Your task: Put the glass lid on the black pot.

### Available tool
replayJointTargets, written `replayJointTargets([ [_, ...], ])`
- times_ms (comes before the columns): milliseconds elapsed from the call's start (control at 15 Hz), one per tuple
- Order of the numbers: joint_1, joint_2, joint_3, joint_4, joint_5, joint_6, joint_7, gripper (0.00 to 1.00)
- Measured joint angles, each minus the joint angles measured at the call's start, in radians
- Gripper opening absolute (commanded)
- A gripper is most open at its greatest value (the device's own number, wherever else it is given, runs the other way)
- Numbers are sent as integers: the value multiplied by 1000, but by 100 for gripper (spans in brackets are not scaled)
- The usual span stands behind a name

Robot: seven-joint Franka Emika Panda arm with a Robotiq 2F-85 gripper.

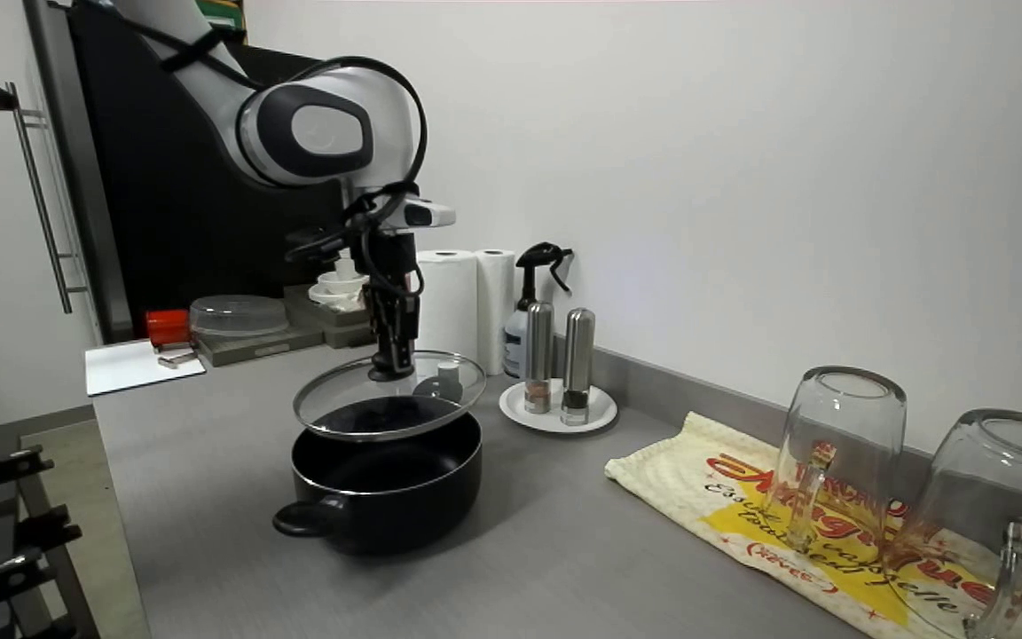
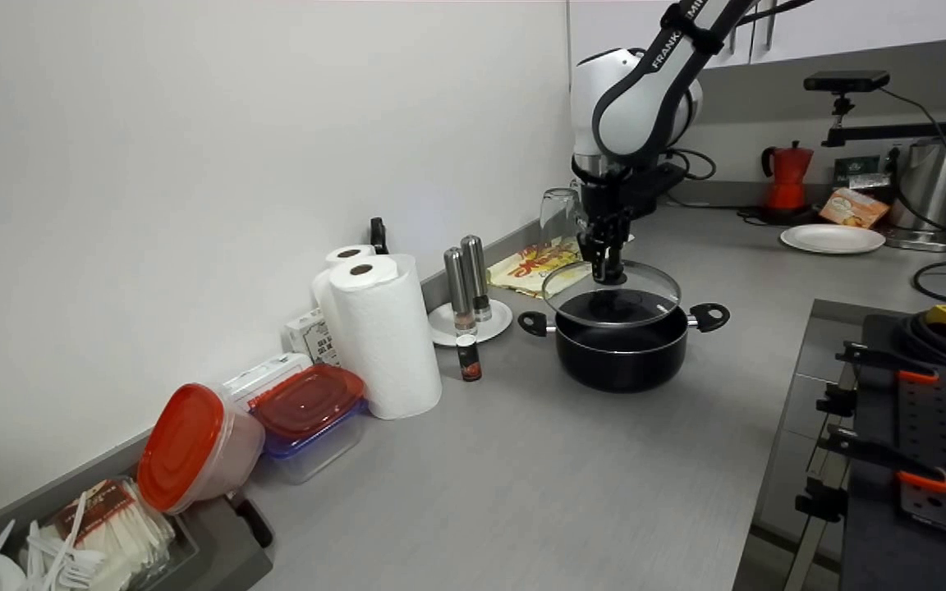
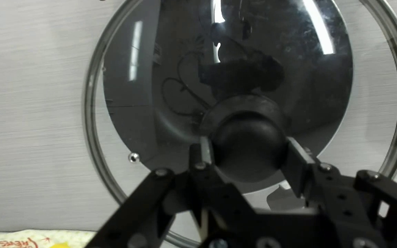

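Note:
The glass lid [image 1: 334,399] is a clear disc with a metal rim and a dark centre knob [image 3: 248,148]. My gripper [image 1: 394,364] is shut on this knob, with one finger on each side of it in the wrist view [image 3: 252,151]. The lid hangs above the black pot [image 1: 404,515], roughly level, and also shows over it in an exterior view [image 2: 645,287]. The black pot [image 2: 621,369] stands on the grey counter, open at the top. In the wrist view the pot's dark round opening shows through the glass, inside the lid's rim.
A white plate [image 1: 600,417] with two metal mills stands beside the pot near the wall. A small spice jar [image 2: 469,359], paper towel rolls [image 2: 387,353] and plastic containers [image 2: 202,451] stand along the wall. Upside-down glass mugs [image 1: 839,461] rest on a printed cloth [image 1: 697,470].

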Motion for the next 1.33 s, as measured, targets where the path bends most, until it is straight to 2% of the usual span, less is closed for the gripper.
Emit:
replayJointTargets([
  [867, 0, 115, -7, 54, 4, -26, -37, 25],
  [1333, 1, 121, -14, 91, 4, -38, -38, 25],
])
